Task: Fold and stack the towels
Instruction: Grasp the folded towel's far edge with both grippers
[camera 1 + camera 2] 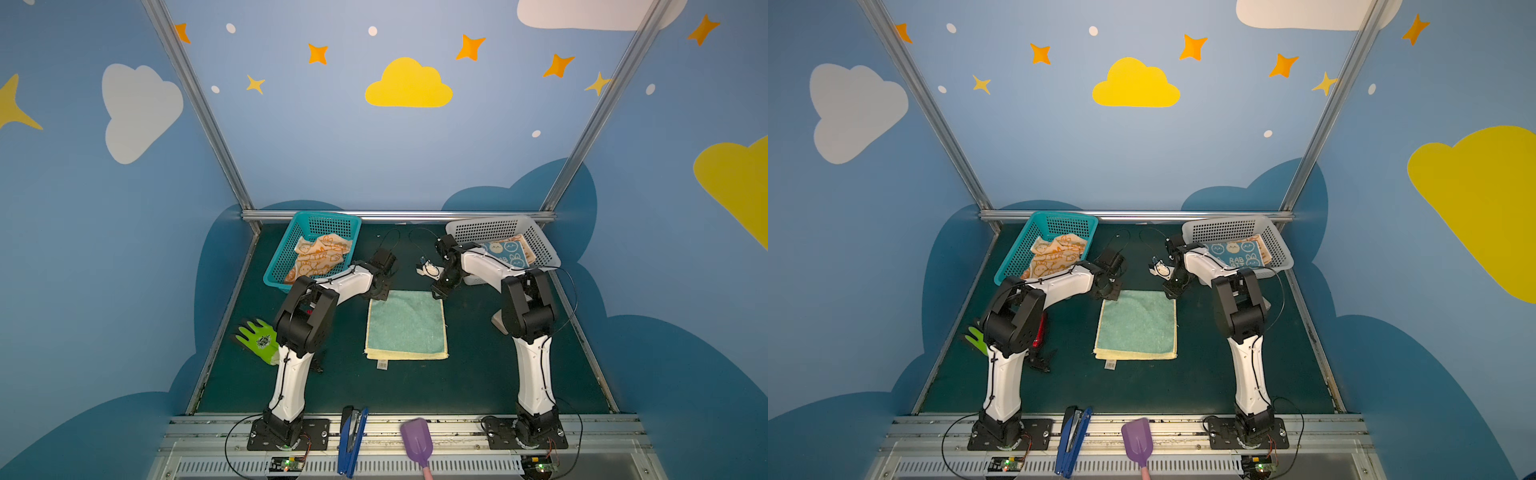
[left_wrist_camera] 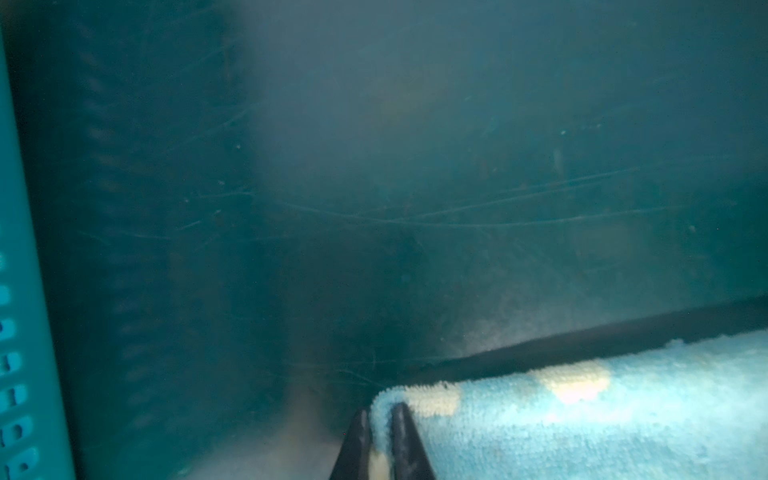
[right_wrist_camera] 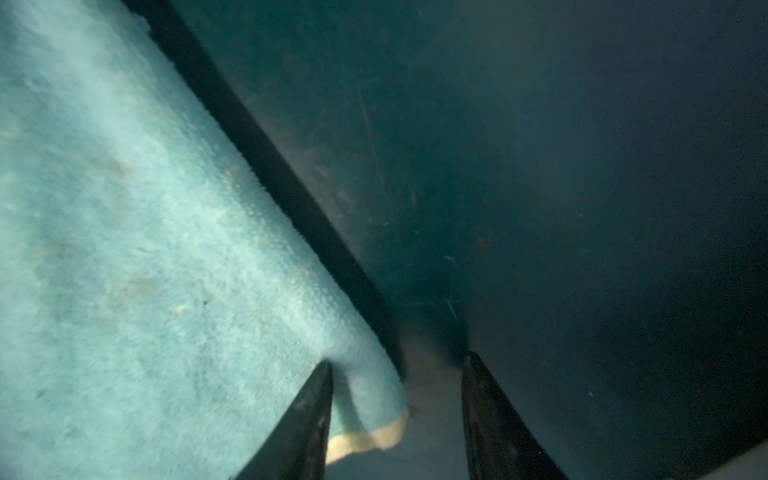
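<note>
Fingers (image 3: 307,424) astride mint towel (image 1: 405,322) corner; "RAB BIT" towel (image 1: 1235,254)

The dark mat (image 1: 469,374) lies bare across the lower middle of both top views, below the mint towel (image 1: 406,322) that fills the centre, and in a strip to the towel's right. The teal basket (image 1: 274,266) blocks the upper left of the mat and the white basket (image 1: 544,249) the upper right. Only thin cables (image 1: 392,239) cross the lane between them. The left gripper (image 1: 380,296) pinches the towel's upper left corner. The right gripper (image 1: 437,293) straddles the upper right corner, jaws apart. A green glove (image 1: 257,338) crowds the lower left and a pale block (image 1: 498,323) sits beside the right arm (image 1: 534,365). A stapler (image 1: 351,440) and scoop (image 1: 415,440) lie across the bottom rail.
</note>
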`<state>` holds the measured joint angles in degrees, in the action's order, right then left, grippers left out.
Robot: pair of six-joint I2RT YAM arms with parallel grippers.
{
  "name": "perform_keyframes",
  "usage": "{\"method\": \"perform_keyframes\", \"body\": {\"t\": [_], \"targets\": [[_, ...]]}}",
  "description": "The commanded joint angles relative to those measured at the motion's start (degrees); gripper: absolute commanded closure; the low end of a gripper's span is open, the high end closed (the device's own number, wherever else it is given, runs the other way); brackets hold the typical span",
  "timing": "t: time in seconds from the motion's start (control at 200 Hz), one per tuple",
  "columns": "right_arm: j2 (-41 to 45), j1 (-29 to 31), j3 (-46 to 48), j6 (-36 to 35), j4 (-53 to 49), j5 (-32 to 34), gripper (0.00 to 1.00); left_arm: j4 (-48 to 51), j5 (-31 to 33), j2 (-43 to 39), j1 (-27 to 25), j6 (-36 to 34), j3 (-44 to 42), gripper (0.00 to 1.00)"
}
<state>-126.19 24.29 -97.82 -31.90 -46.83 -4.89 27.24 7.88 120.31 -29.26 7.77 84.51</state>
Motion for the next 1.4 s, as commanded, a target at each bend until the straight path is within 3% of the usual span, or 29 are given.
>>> {"method": "perform_keyframes", "body": {"t": [0.0, 0.29, 0.35, 0.395, 0.771, 1.086, 1.392], "targets": [[-2.12, 0.05, -1.97, -0.18, -3.31, 0.75, 0.58, 3.05, -2.00, 0.10, 0.29, -0.14, -1.43, 0.82], [-2.88, 0.57, -2.51, -2.78, -7.20, -1.45, 0.92, 2.99, -3.71, 0.34, 0.93, -0.38, -1.08, 0.83], [-2.75, 0.73, -2.52, -3.16, -7.66, -2.01, 1.00, 3.08, -4.35, 0.53, 1.04, -0.46, -0.75, 0.90], [-2.77, 0.72, -2.55, -3.29, -7.83, -2.35, 1.00, 3.09, -4.75, 0.71, 1.20, -0.47, -0.51, 0.96], [5.00, -0.04, 1.37, -0.60, 0.13, -3.29, 1.00, -1.00, -1.93, -5.10, 1.30, -2.49, -2.09, 0.96], [11.08, -1.08, 3.14, 2.59, 0.97, -4.05, 1.00, -6.00, 1.50, -13.60, 1.26, -4.17, -8.09, 0.96], [17.94, -1.41, 10.07, 3.97, 0.51, -8.49, 1.00, -10.28, -0.13, -22.34, 0.81, -2.88, -16.99, 0.96]]}}
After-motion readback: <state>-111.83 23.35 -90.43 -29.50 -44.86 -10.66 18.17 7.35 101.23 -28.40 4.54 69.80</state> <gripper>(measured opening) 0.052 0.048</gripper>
